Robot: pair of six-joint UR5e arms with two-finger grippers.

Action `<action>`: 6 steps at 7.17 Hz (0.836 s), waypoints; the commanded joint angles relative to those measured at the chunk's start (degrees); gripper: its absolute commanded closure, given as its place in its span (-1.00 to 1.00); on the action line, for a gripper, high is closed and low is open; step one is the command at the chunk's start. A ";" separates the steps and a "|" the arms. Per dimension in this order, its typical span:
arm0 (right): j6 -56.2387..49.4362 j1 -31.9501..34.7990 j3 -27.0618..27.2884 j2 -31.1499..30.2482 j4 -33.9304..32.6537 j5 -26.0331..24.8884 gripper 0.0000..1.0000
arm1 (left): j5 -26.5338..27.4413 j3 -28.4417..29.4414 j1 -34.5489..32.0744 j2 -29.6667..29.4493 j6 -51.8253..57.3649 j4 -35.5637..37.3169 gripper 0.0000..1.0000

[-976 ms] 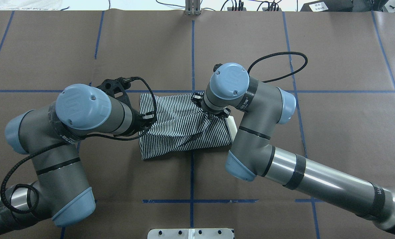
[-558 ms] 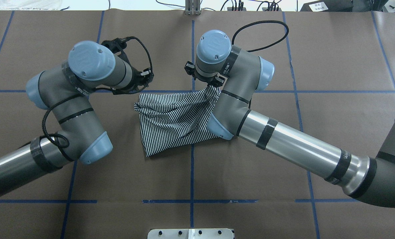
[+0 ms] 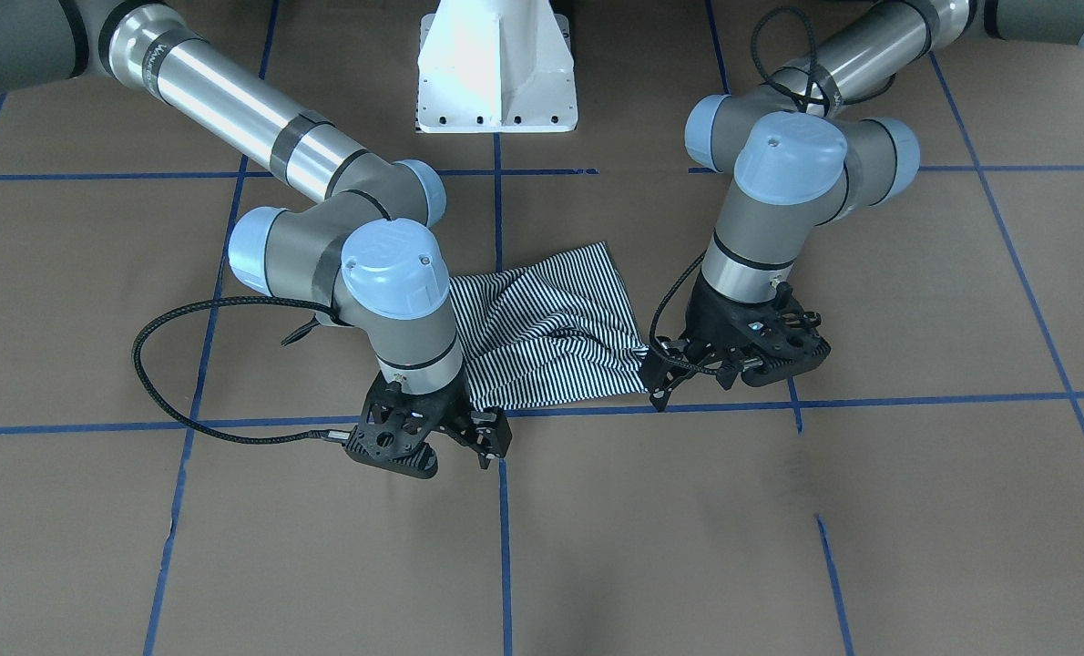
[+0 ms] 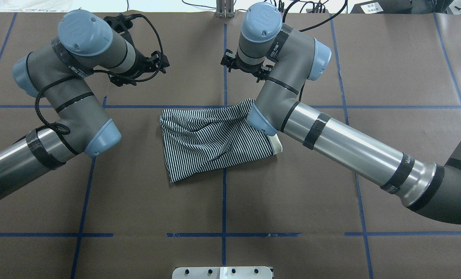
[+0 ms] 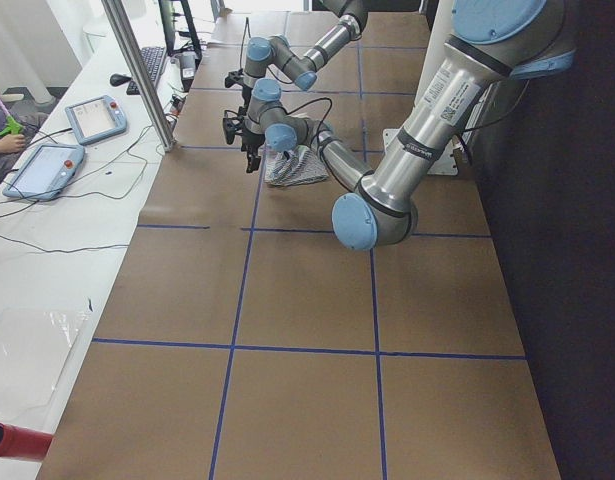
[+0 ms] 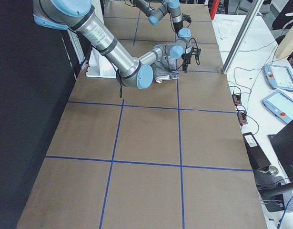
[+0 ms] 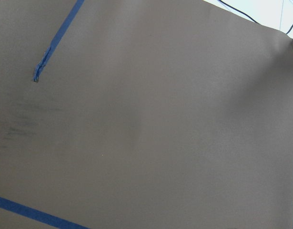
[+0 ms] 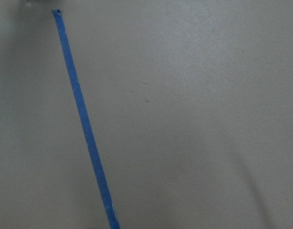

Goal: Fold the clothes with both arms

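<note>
The striped polo shirt (image 4: 211, 141) lies folded in a crumpled rectangle on the brown table, with its cream collar (image 4: 277, 146) peeking out at the right edge. It also shows in the front view (image 3: 551, 337). My left gripper (image 4: 159, 62) hovers beyond the shirt's far left corner, open and empty; in the front view (image 3: 679, 378) it hangs beside the shirt's corner. My right gripper (image 4: 246, 68) hovers beyond the far right corner, open and empty, and shows in the front view (image 3: 455, 446) too. Both wrist views show bare table and blue tape, the left one also a white surface and cables past the table's edge.
Blue tape lines (image 4: 223, 193) grid the brown table cover. The white pedestal base (image 3: 496, 73) stands on the robot's side. A metal post (image 4: 224, 9) rises at the far edge. A side bench holds tablets (image 5: 92, 118) and cables.
Both arms rose and swung toward the far edge, away from the shirt. The right gripper let go of the shirt's far right corner; the left let go earlier. The shirt now lies folded.
</note>
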 commanded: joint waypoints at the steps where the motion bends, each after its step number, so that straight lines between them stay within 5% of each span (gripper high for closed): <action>1: -5.38 -0.02 10.44 -0.14 -14.72 3.04 -1.00 | -4.48 -5.66 -2.76 4.79 5.13 0.52 -1.00; 3: -12.68 -6.32 18.31 -0.49 -27.94 1.13 -1.00 | -7.48 -9.11 -5.85 8.41 9.54 1.48 -1.00; 6: -22.09 -12.15 15.27 -0.75 -27.92 -5.64 -1.00 | -7.49 -9.12 -6.21 8.86 9.56 1.49 -1.00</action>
